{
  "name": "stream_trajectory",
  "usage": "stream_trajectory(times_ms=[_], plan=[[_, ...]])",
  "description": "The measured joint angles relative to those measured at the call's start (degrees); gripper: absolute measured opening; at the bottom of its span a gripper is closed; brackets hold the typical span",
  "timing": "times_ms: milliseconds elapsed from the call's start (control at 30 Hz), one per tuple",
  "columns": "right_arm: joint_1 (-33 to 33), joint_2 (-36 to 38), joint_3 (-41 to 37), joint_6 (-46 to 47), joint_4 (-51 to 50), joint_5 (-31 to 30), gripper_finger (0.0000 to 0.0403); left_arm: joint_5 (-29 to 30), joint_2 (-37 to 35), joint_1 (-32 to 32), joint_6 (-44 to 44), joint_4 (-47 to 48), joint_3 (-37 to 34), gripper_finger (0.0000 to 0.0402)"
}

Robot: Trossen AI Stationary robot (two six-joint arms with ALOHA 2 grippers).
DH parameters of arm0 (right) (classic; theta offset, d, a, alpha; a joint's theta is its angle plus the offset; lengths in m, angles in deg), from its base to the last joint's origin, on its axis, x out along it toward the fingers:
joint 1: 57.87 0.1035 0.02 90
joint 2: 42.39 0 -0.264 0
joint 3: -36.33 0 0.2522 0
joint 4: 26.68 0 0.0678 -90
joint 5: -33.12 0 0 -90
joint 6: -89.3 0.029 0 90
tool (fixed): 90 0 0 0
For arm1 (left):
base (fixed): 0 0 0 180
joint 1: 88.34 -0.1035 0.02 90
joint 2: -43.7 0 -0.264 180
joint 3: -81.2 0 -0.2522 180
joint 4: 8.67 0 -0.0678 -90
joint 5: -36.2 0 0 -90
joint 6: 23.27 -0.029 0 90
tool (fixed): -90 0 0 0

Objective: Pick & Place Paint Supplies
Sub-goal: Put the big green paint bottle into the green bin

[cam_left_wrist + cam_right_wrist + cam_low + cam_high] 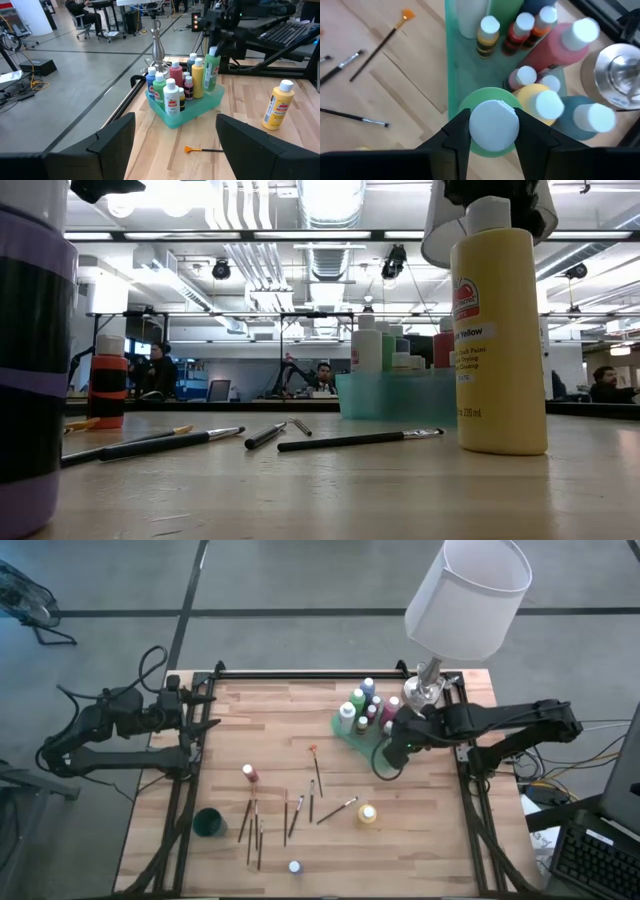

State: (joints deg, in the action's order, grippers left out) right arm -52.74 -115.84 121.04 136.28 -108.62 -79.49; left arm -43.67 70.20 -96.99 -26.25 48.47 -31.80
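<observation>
A translucent green tray (352, 735) at the far right holds several white-capped paint bottles (172, 85). My right gripper (492, 127) is over the tray's near right corner, shut on a green bottle (212, 70). Loose on the table lie a yellow bottle (367, 814), a red bottle (249, 774), a small bottle (295, 867) and several brushes (255, 825), one of them orange-tipped (316, 765). My left gripper (207, 725) waits open at the left edge. My right gripper pinches the green bottle's white cap (493, 120) between its two fingers, one on each side. The fingers come from above, slanting down from the table's right side. The bottle hangs below them, its lower end (212, 89) within the tray's walls; whether it rests there I cannot tell.
A dark green cup (209, 823) stands at the near left. A lamp with a white shade (467, 595) and a metal foot (620, 75) stands right behind the tray. Bare wood lies between the tray and the brushes.
</observation>
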Motion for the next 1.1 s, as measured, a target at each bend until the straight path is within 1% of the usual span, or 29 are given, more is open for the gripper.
stream_trajectory(times_ms=[367, 533, 733, 933, 1000, 1100], plan=[[0.0, 1.6, -12.3, 2.6, 10.6, 1.9, 0.0119, 0.0, 0.0, 0.0, 0.0, 0.0, 0.0, 0.0282], [0.0, 3.8, -16.2, 4.1, 14.1, 1.6, 0.0114, 0.0, 0.0, 0.0, 0.0, 0.0, 0.0, 0.0282], [-0.1, 5.6, -17.5, 3.8, 14.6, 0.4, 0.0124, 0.0, 0.0, 0.0, 0.0, 0.0, 0.0, 0.0282], [-0.1, 5.5, -17.6, 2.8, 14.3, -0.2, 0.0117, 0.0, 0.0, 0.0, 0.0, 0.0, 0.0, 0.0282], [-0.1, 5.5, -17.6, 2.7, 14.4, -0.1, 0.0126, 0.0, 0.0, 0.0, 0.0, 0.0, 0.0, 0.0282], [-0.2, 5.5, -17.6, 2.6, 14.4, -0.1, 0.0154, 0.0, 0.0, 0.0, 0.0, 0.0, 0.0, 0.0282]])
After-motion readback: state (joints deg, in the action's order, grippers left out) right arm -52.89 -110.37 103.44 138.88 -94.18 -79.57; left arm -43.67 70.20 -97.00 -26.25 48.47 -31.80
